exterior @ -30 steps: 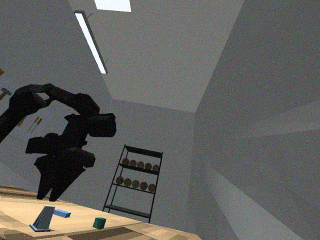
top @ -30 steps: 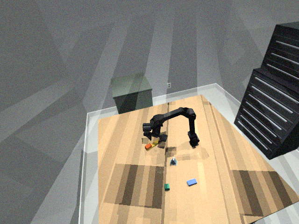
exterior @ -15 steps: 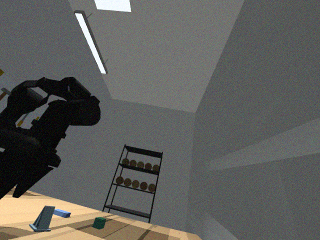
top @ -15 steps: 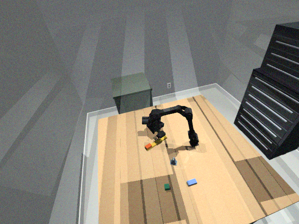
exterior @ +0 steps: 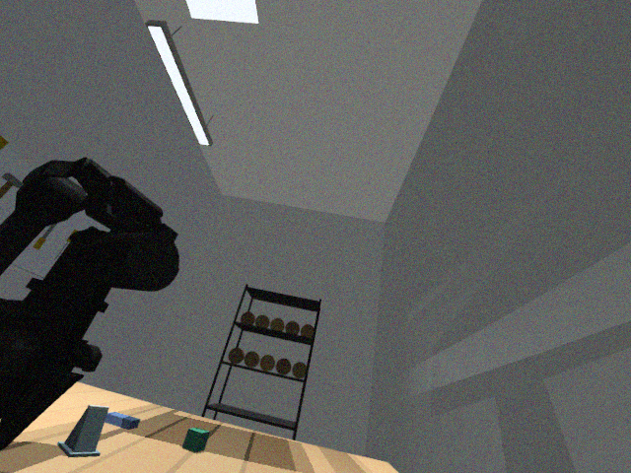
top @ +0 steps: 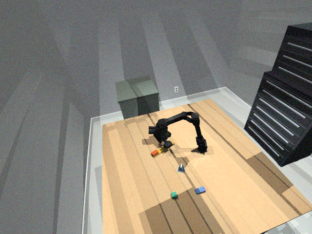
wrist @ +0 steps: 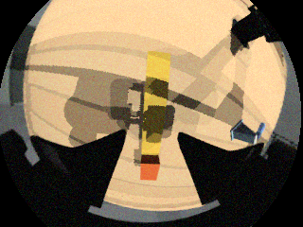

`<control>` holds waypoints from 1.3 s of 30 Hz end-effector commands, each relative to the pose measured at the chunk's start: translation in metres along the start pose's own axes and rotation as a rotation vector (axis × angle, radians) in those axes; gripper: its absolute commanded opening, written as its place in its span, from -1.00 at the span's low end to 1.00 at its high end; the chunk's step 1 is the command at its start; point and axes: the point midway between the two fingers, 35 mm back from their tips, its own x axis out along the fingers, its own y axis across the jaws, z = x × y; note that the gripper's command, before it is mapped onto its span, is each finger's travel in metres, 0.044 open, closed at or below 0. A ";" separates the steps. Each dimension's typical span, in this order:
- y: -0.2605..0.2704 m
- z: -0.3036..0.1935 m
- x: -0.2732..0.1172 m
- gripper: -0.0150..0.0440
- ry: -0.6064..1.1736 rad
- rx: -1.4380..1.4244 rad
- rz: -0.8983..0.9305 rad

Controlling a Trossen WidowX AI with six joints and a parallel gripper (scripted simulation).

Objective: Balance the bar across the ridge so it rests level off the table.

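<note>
The bar point(top: 161, 150) point(wrist: 158, 68) is yellow with an orange-red block point(top: 154, 152) point(wrist: 150, 171) at one end. It lies on the table beside the arm's base side of the ridge. The ridge point(top: 181, 169) point(exterior: 91, 430) point(wrist: 242, 132), a small blue-grey wedge on a flat foot, stands apart from the bar with nothing on it. My gripper point(wrist: 151, 134) is open and empty above the bar. In the wrist view the bar runs lengthwise between the two fingers, with the orange-red end toward the bottom. In the top view the gripper hides part of the bar; in the exterior view the fingertips cannot be made out.
A blue block point(top: 200, 190) point(exterior: 122, 420) and a green block point(top: 174, 195) point(exterior: 195, 439) lie on the table point(top: 226, 201) beyond the ridge. The arm's base point(top: 202, 146) stands to the right of the bar in the top view. Cabinets and a shelf rack stand off the table.
</note>
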 end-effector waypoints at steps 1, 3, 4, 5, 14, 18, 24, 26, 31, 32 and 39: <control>-0.003 0.002 0.018 0.58 -0.007 0.005 -0.013; -0.003 0.002 0.018 0.58 -0.007 0.005 -0.013; -0.003 0.002 0.018 0.58 -0.007 0.005 -0.013; -0.003 0.002 0.019 0.58 -0.007 0.005 -0.013; -0.003 0.002 0.032 0.58 -0.007 0.005 -0.013; -0.003 0.002 0.038 0.58 -0.007 0.005 -0.013; -0.003 0.003 0.044 0.58 -0.007 0.005 -0.013; -0.003 0.003 0.044 0.58 -0.007 0.005 -0.013; -0.003 0.003 0.044 0.58 -0.007 0.005 -0.013; -0.003 0.003 0.044 0.58 -0.007 0.005 -0.013; -0.003 0.003 0.043 0.49 -0.010 0.000 -0.009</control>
